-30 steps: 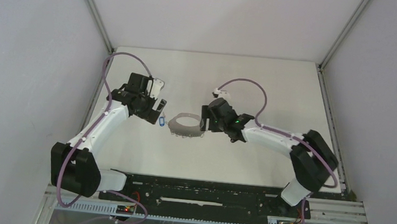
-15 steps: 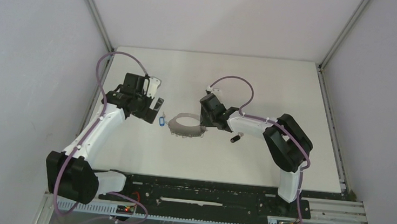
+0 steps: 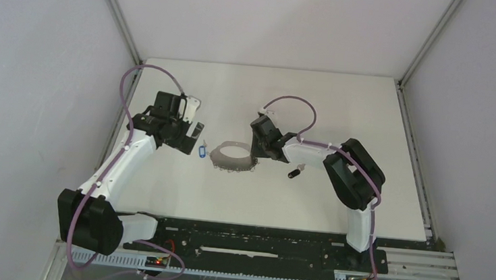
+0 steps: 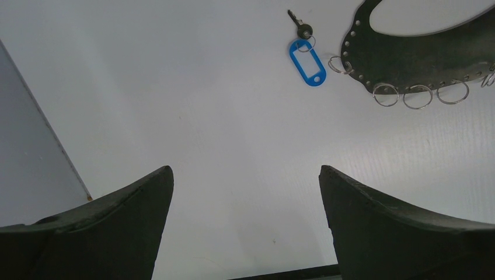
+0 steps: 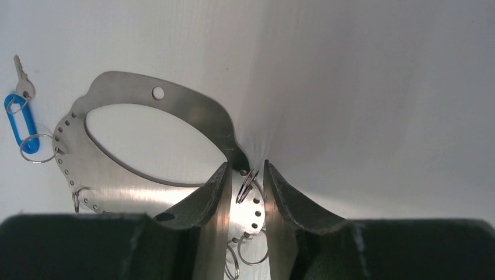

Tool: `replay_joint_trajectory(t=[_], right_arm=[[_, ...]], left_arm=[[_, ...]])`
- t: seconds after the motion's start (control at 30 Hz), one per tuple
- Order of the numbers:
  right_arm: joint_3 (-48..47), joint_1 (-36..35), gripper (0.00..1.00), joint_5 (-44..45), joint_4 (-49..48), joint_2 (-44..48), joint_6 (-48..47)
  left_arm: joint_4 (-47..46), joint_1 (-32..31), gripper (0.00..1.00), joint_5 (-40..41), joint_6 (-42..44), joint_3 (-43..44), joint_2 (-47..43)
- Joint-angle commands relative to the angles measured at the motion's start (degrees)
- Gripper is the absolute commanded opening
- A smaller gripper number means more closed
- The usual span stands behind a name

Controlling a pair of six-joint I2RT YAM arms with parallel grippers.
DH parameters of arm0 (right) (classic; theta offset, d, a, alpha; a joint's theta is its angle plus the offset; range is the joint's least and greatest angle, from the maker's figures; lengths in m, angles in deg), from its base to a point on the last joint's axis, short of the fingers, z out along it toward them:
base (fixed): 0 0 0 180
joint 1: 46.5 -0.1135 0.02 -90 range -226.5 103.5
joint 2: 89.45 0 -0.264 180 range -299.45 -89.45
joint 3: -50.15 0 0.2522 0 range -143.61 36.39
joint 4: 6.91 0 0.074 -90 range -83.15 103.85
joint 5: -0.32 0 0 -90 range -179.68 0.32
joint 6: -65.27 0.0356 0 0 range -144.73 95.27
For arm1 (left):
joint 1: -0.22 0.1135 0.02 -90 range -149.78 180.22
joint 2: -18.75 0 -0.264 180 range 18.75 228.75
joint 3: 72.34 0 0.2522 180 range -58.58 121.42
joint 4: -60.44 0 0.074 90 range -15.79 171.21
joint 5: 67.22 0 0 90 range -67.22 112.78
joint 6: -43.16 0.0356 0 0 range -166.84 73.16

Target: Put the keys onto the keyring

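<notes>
Broadly, the job is at its start. The white table (image 3: 368, 123) carries everything, with the left arm (image 3: 125, 163) reaching in from one side and the right arm (image 3: 350, 176) from the other, both aimed at the middle.

The keyring (image 5: 192, 111) lies flat on the table between them. It is a brushed grey metal loop with a line of holes and little split rings along its near edge.

The left claw (image 4: 245, 172) hangs above bare table with its jaws wide apart and nothing in them. The right claw (image 5: 245, 165) is down at the right end of the keyring, jaws narrow and straddling the edge there. One upright small ring (image 5: 247, 185) stands between its fingers. Whether they already pinch metal I cannot tell.

The blue key (image 4: 307, 62) rests on the table just beside the left end of the keyring, its tag touching or overlapping one split ring. Whether it is threaded on is not clear. The black key (image 3: 293, 174) lies loose on the table to the right of the keyring, near the right arm and clearly apart from the loop.

By my judgement, at least the black key remains to be put on, and perhaps both.
</notes>
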Motion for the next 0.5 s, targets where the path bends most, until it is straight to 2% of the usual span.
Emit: replay_joint_trajectory(t=[0.0,0.13,0.3,0.47], right_arm=[[-3.01,0.33,0.34,-0.64,-1.37,-1.61,1.48],[-3.17,0.65,0.27,-0.21,-1.43,-2.1,2.05],[-3.18,1.13,0.02,-0.91,-2.16,-2.03,2.17],[-3.03,1.08,0.0,-1.73,-2.5,1.19,-0.67]], left_arm=[[-0.41,0.37,1.0,0.65,0.64,2.27,-0.68],[-0.41,0.37,1.0,0.85,0.91,1.97,-0.91],[-0.56,0.37,1.0,0.12,1.74,1.22,-1.48],[-0.76,0.37,1.0,-3.74,3.99,1.56,-2.52]])
